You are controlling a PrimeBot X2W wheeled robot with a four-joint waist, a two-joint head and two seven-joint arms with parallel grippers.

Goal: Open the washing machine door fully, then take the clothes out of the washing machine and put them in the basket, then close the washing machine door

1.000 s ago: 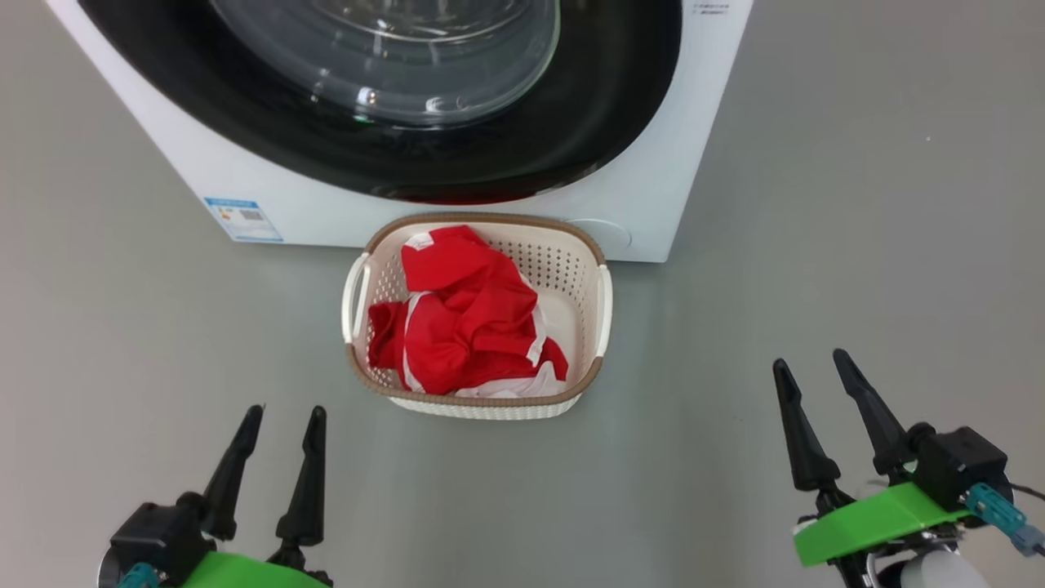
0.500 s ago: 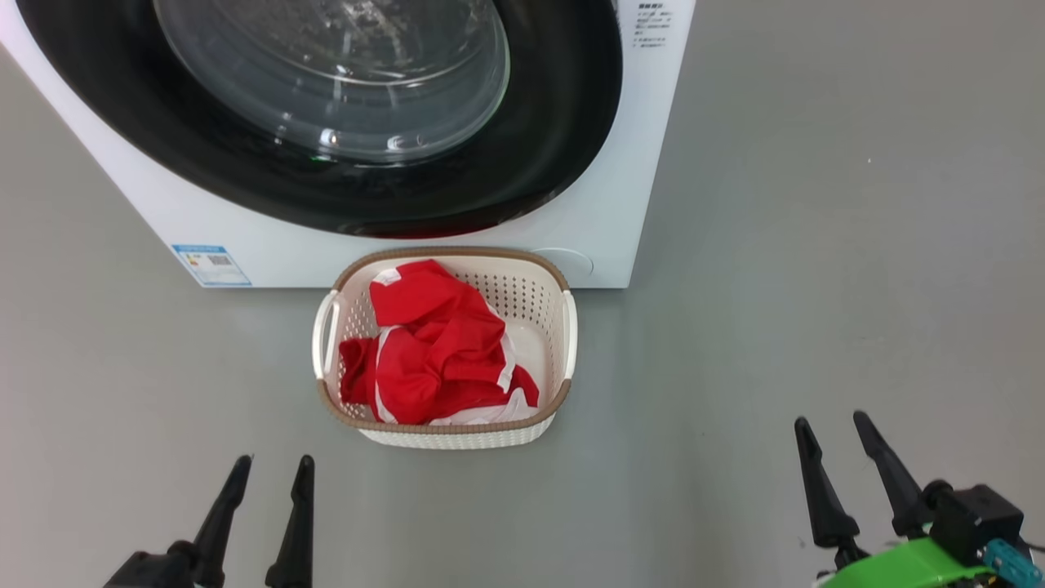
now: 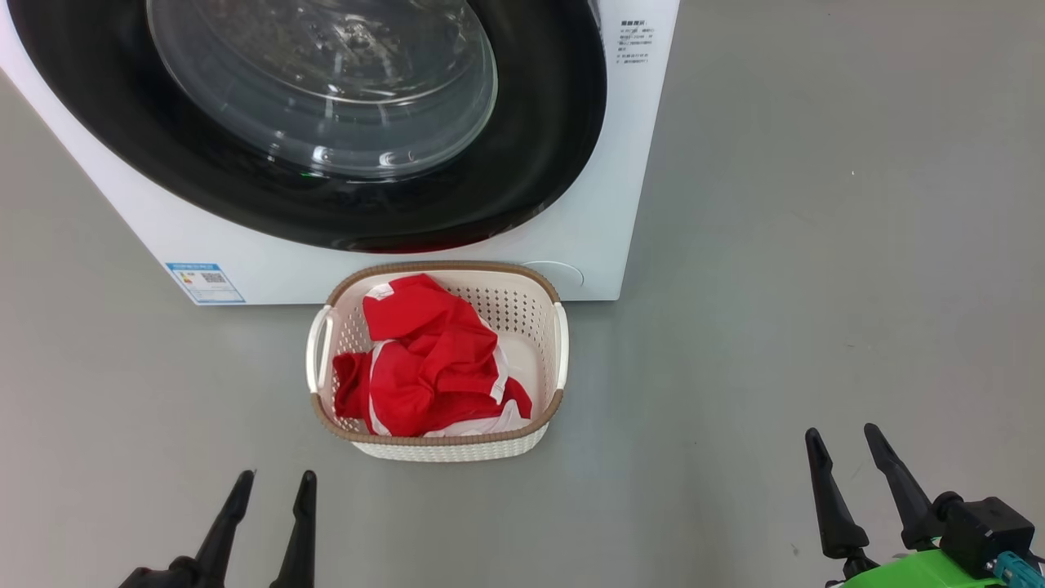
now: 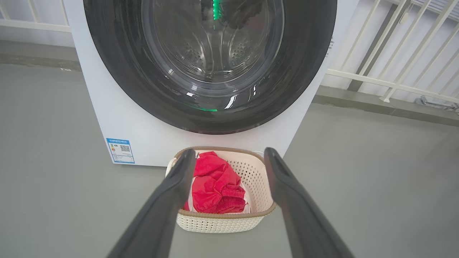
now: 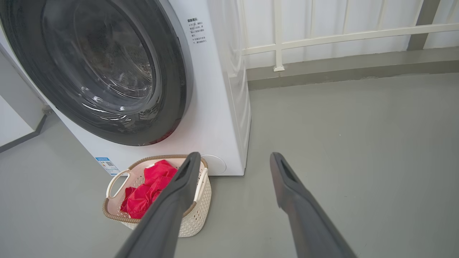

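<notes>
– Grey floor lies bare under both of your arms, and a white railing runs behind the washing machine. Your left gripper hangs over that floor, spread wide with nothing held.

– It is the same for your right gripper: jaws apart, empty, well off to the side. Look ahead of your left gripper and a little to its right, and you find the basket, standing just in front of the machine.

– The clothes lie inside it, a red heap with white trim, ahead of your right gripper and well to its left. As far as I can judge, you can count the unloading as done.

– Check the machine before you agree. The washing machine door stands far ahead of both grippers. In your left wrist view you see the drum through it: bare perforated steel, no red. Reflections cover the upper part, so you cannot be sure of that bit.

– That door sits flat against the white front, its black rim covering the whole opening. You would call it shut.

– You cannot tell from here whether the latch has caught. If it has, I judge that nothing is left for you: clothes in the basket, door closed. If it has not, one push on the rim from either gripper should finish the job.
</notes>
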